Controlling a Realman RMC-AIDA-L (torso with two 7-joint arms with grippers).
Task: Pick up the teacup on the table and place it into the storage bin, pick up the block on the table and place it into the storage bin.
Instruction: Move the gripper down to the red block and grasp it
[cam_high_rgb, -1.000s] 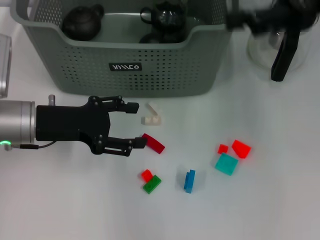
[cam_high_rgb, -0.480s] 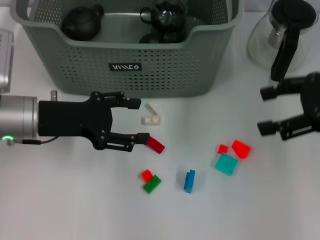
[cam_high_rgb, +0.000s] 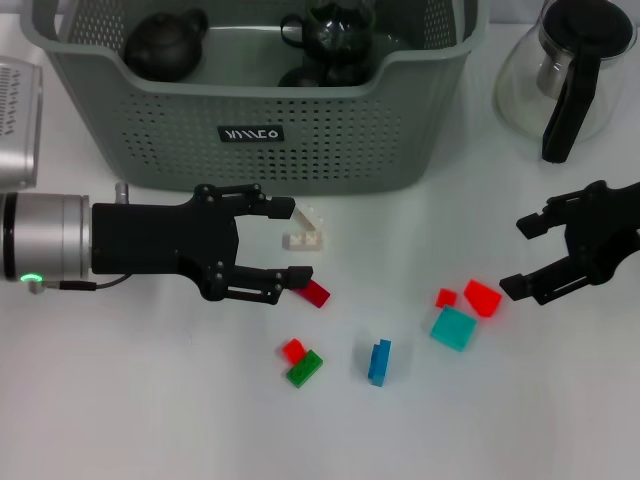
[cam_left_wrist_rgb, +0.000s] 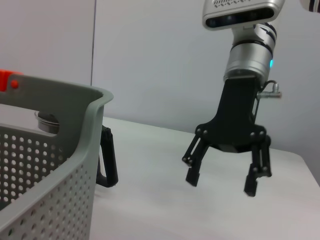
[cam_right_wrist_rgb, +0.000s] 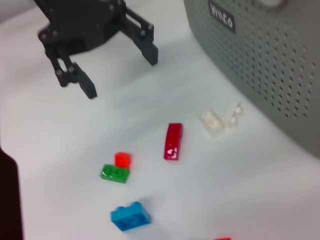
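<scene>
Beside the storage bin (cam_high_rgb: 300, 150), white block (cam_high_rgb: 305, 232), left tool (cam_high_rgb: 297, 240) agape

storage bin (cam_left_wrist_rgb: 60, 165), R gripper (cam_left_wrist_rgb: 222, 182) spread

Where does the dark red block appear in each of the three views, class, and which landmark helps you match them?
Head view: dark red block lies on the table at the left gripper fingertip.
Left wrist view: not in it.
Right wrist view: the block lies mid-picture beside the white block.
Shared landmark: the storage bin, in all three views.
</scene>
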